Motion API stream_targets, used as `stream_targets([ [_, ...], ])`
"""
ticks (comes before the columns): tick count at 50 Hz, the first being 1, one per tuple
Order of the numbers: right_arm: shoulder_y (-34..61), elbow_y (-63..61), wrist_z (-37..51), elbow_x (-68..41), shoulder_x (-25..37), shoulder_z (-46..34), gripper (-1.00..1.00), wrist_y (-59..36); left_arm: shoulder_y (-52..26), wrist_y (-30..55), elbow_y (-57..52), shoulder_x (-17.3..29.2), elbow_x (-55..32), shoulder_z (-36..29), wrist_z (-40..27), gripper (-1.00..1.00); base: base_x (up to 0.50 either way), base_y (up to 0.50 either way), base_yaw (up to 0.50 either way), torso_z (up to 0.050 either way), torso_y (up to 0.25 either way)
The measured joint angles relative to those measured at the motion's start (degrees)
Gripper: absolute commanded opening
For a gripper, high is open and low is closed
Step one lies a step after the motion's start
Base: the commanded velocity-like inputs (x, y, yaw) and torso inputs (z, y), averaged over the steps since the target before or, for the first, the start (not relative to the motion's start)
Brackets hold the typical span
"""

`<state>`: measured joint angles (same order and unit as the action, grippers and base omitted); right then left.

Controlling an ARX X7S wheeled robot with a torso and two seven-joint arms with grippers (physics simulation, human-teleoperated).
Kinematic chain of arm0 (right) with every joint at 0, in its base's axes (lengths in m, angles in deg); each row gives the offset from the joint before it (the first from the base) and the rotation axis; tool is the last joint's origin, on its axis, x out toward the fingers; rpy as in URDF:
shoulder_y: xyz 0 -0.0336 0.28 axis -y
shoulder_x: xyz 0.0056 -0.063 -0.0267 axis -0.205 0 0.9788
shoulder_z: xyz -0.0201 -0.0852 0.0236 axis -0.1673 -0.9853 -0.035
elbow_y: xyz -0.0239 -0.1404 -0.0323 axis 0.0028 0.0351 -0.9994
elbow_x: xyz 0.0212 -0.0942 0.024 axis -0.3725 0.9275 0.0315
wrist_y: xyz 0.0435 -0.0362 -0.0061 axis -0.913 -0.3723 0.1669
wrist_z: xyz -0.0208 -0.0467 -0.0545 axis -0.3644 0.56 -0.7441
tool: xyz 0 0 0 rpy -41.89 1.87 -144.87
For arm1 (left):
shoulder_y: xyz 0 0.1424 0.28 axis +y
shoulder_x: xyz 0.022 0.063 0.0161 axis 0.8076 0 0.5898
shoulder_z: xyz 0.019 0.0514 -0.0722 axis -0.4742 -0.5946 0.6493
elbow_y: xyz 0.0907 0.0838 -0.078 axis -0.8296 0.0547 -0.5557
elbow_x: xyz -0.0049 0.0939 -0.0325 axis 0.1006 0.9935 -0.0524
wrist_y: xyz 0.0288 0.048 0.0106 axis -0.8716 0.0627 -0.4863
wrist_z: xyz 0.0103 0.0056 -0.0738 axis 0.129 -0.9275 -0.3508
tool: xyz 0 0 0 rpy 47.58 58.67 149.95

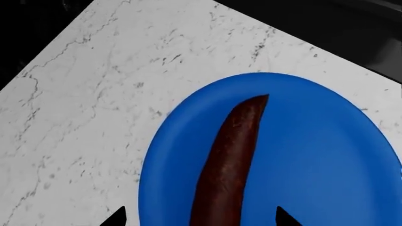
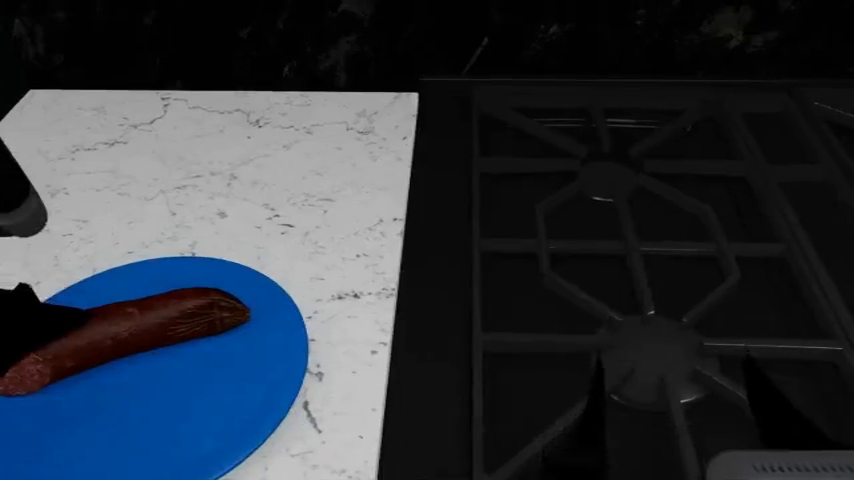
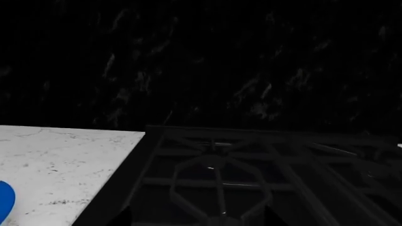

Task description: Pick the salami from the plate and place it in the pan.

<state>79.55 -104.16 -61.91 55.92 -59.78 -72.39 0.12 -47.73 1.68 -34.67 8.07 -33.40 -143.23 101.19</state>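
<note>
Jaws of the left gripper (image 1: 199, 217) stand wide open astride the salami (image 1: 229, 160), tips either side without contact, evidently lined up across its length for a grasp. Salami lies on the blue plate (image 2: 174, 400) on the marble counter (image 2: 240, 170) beside the stove grate (image 2: 627, 260); no pan visible. Right gripper (image 3: 197, 217) jaws appear open, holding nothing.

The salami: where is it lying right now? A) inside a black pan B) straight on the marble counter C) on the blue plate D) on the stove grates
C: in the head view the salami lies lengthwise on the plate, which sits on the marble counter beside the stove; the left wrist view shows the same, and no pan is in view.
</note>
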Motion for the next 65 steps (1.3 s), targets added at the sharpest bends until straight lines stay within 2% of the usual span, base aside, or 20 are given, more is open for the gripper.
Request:
stream_targets([
  [10, -1.2, -0.1, -0.1, -0.4, 0.3, 0.5, 1.00, 0.4, 1.5, -2.1, 3.6, -2.0, 1.5, -1.2, -1.1, 1.00, 0.00, 0.00, 0.00, 0.000, 0.000],
  [22, -1.9, -1.3, 0.3, -1.4, 0.5, 0.6, 1.00, -0.3, 1.8, -3.2, 3.1, -3.5, 2.2, -2.9, -0.6, 1.00, 0.00, 0.00, 0.00, 0.000, 0.000],
  [65, -2.7, -3.4, 1.7, -3.7, 1.2, 0.5, 1.00, -1.8, 5.4, -4.8, 5.2, -3.9, 2.7, -4.0, -2.5, 1.00, 0.00, 0.00, 0.00, 0.000, 0.000],
])
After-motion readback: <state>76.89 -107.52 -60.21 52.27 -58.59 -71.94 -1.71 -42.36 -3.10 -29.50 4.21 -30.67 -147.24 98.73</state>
